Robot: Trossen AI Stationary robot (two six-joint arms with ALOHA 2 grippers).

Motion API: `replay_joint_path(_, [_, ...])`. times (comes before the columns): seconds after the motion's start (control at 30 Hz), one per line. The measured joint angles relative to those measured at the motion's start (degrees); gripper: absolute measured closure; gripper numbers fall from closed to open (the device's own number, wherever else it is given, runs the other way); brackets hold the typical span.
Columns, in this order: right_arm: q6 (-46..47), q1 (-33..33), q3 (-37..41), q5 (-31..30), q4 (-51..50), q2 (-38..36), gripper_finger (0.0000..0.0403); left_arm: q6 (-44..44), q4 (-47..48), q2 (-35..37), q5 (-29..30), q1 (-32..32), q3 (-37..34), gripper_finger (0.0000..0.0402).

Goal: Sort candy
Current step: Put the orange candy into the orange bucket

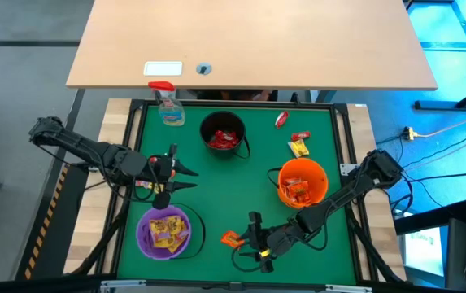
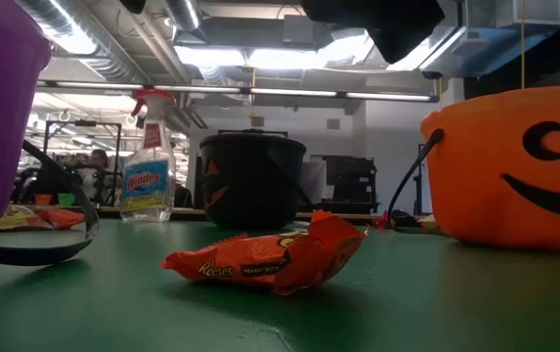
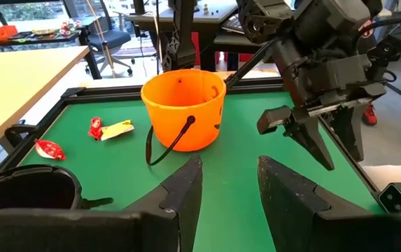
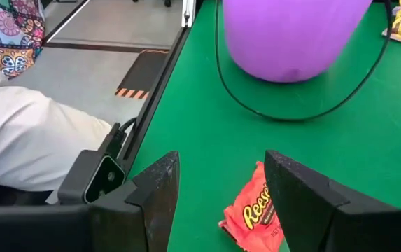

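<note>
My right hand (image 4: 217, 199), fingers apart, hovers just short of the orange packet (image 4: 252, 215), its length pointing toward me.

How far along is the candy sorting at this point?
Well along: red packets lie in the black bucket, yellow in the purple bucket, orange in the orange bucket. In hand: the right gripper, open, hovers by the orange Reese's packet. Left: three loose candies near the table's far edge. The left gripper holds nothing.

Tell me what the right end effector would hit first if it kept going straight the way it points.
Probably the orange candy packet lying below and ahead of the open fingers of the right end effector; beyond it, likely the purple bucket.
</note>
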State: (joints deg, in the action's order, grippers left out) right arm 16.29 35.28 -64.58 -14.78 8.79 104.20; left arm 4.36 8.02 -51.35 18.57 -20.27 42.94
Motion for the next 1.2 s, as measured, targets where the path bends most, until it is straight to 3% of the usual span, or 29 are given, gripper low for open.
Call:
replay_joint_path(0.6, [0.6, 0.0, -0.7, 1.5, -1.5, 0.8, 0.0196, 0.1, 0.1, 0.0, 0.0, 0.0, 0.0, 0.0273])
replay_joint_path(0.83, [3.0, 0.0, -1.2, 1.8, -8.2, 0.3, 0.0196, 0.0, 0.1, 0.0, 0.0, 0.0, 0.0, 0.0273])
replay_joint_path(1.2, [1.8, 0.0, -8.7, 0.1, -19.8, 0.1, 0.0196, 0.0, 0.1, 0.0, 0.0, 0.0, 0.0, 0.0273])
